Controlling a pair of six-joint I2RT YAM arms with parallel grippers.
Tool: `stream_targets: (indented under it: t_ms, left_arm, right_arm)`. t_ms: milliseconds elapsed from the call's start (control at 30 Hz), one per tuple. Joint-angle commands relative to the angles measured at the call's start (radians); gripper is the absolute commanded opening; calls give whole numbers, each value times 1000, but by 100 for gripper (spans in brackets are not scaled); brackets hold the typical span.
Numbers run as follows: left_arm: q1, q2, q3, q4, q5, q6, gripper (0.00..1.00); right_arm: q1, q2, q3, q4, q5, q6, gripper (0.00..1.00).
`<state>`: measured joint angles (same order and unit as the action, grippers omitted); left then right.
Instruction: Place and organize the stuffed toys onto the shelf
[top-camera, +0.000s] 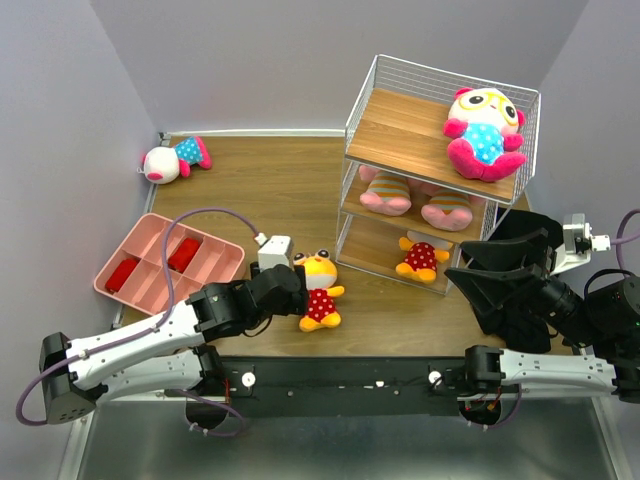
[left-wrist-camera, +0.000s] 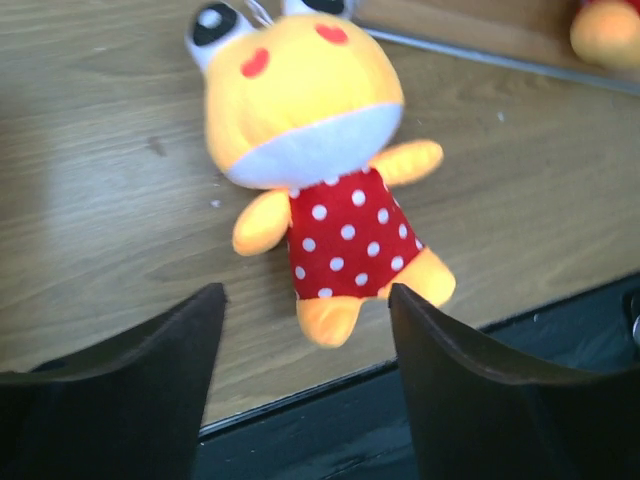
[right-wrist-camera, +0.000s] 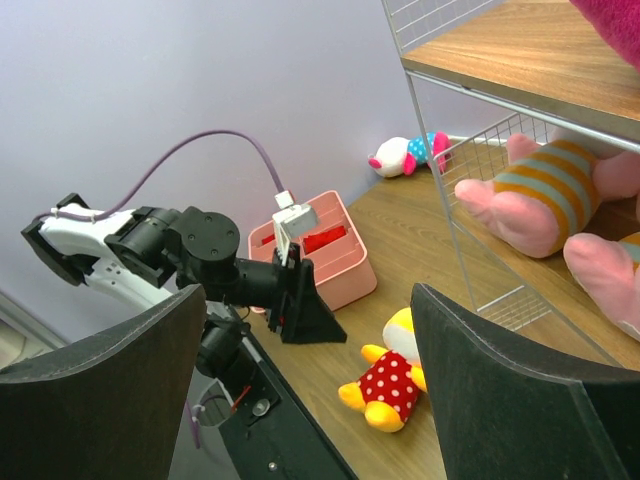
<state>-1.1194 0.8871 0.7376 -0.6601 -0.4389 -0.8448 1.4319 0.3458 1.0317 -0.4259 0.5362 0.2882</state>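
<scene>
The left fingers (left-wrist-camera: 140, 380) stand spread, gripping nothing, their tips flanking the feet of a yellow toy (left-wrist-camera: 320, 180) lying face-up by the tabletop's (top-camera: 280, 190) near edge. The right fingers (right-wrist-camera: 520, 390) gape wide, empty, beside the shelf (top-camera: 400, 125) at the far right. It carries a white-faced toy (top-camera: 485, 130) on top, striped pigs (top-camera: 385, 192) in the middle and a second yellow toy (top-camera: 421, 258) below. Another white-faced toy (top-camera: 175, 158) lies in the far left corner across open wood.

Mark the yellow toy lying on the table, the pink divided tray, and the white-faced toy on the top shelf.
yellow toy (top-camera: 320, 303), top view, red dotted outfit.
pink divided tray (top-camera: 212, 262), top view, empty compartment.
white-faced toy (top-camera: 487, 143), top view, blue dotted belly.
</scene>
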Motion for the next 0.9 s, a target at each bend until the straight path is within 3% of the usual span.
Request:
stream_targets:
  t_ms: [0, 67, 100, 133, 233, 367, 533, 667, 867]
  left_arm:
    - [-2, -10, 16, -200, -198, -502, 72]
    - [-2, -28, -30, -136, -135, -626, 70]
    - [0, -31, -47, -118, -115, -783, 67]
    - [-2, -17, -62, -116, -71, -845, 62]
    - [-2, 51, -3, -249, -34, -1035, 65]
    - [0, 69, 49, -336, 61, -1158, 71]
    - [-22, 4, -91, -104, 181, -1260, 63]
    - [-77, 50, -81, -213, 180, -1408, 65]
    - [-92, -37, -256, 86, 51, -1498, 72]
  right_arm:
    - [2, 5, 7, -8, -13, 6, 90]
    - [2, 10, 8, -14, -13, 8, 90]
    - [2, 10, 11, -20, -13, 9, 90]
    - [2, 10, 16, -24, -15, 14, 90]
    - [2, 9, 24, -34, -16, 19, 90]
    - [2, 4, 31, -59, -2, 25, 90]
    - [2, -2, 14, -48, -2, 23, 90]
    - [1, -1, 19, -60, 2, 23, 90]
    - [2, -14, 4, -56, -4, 31, 90]
